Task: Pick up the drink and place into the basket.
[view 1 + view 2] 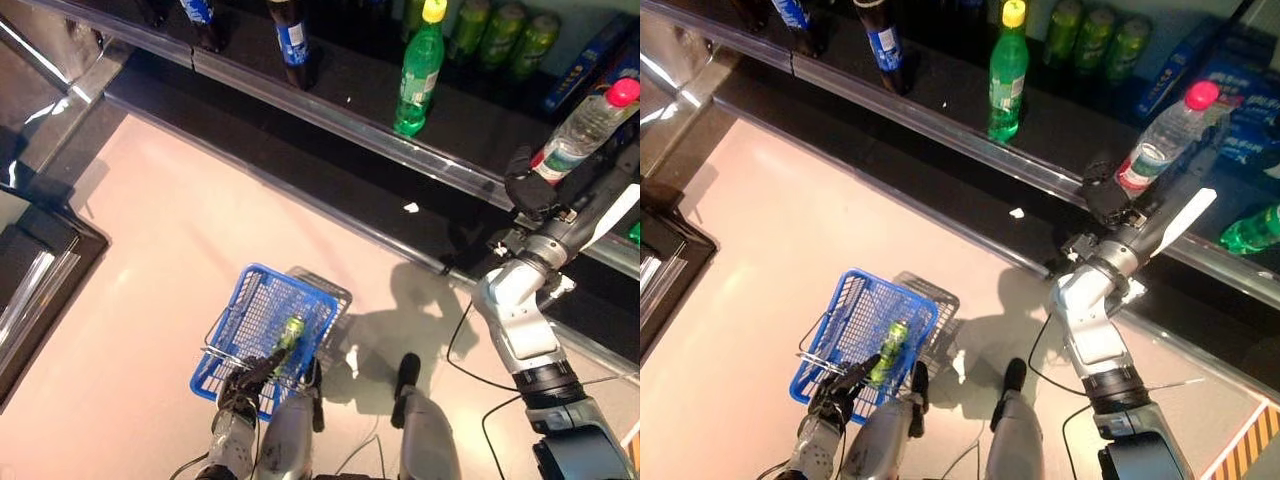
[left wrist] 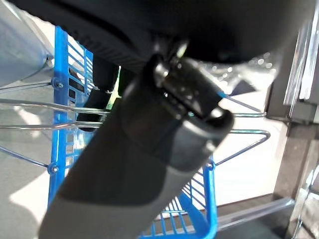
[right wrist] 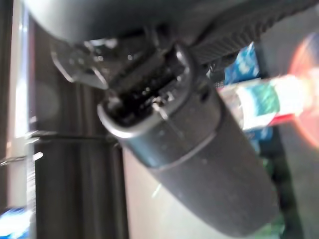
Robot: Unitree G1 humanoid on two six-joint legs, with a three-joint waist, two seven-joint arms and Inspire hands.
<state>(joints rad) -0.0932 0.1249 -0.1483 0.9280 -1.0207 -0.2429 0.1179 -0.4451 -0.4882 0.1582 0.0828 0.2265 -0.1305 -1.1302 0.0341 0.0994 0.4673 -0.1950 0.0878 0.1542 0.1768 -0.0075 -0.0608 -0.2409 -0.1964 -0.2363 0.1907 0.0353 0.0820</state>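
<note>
My right hand (image 1: 535, 190) is up at the shelf, open at the lower end of a clear drink bottle (image 1: 585, 125) with a pink cap. The bottle stands upright, cap up. It also shows past the thumb in the right wrist view (image 3: 264, 102). My left hand (image 1: 245, 385) is shut on the thin wire handles (image 2: 30, 102) of the blue basket (image 1: 250, 300), which hangs low at the left, off the floor. A green can (image 1: 291, 330) lies inside the basket.
The dark shelf (image 1: 330, 110) runs across the top, carrying a green bottle (image 1: 420, 70), dark bottles (image 1: 292, 35), green cans (image 1: 505, 35) and blue packs (image 1: 585, 60). Another green bottle (image 1: 1250, 230) lies on the shelf at right. A dark cabinet (image 1: 40, 250) stands at left.
</note>
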